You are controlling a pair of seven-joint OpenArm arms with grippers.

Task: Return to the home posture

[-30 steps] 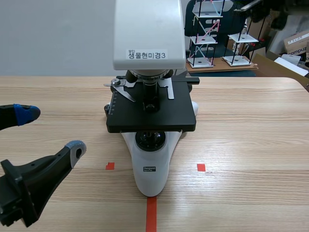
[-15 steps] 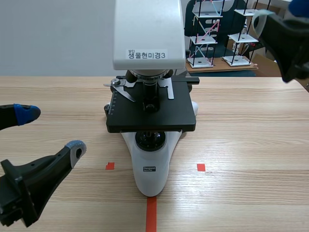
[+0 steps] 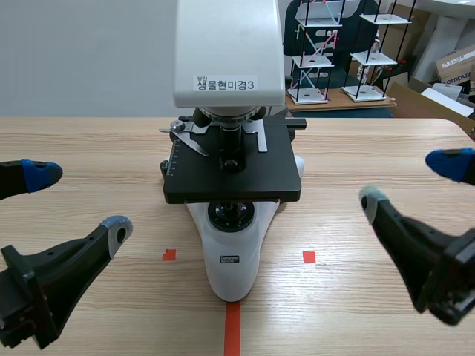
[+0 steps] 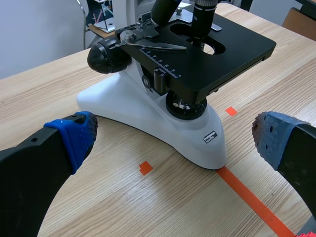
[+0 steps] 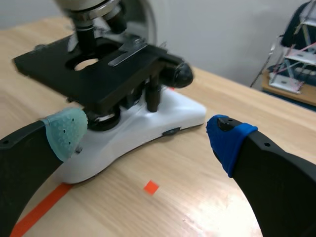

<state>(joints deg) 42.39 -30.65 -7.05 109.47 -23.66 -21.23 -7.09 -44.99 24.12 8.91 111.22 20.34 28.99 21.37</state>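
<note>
White-based microscope (image 3: 232,274) with a black stage (image 3: 245,182) stands upright at the middle of the wooden table (image 3: 371,148). Left gripper (image 3: 78,202) and right gripper (image 3: 412,181) hang low on either side of it, clear of it, each with its two fingers spread wide and nothing held. In both wrist views the microscope lies just ahead of the gripper, beyond the padded fingertips.
</note>
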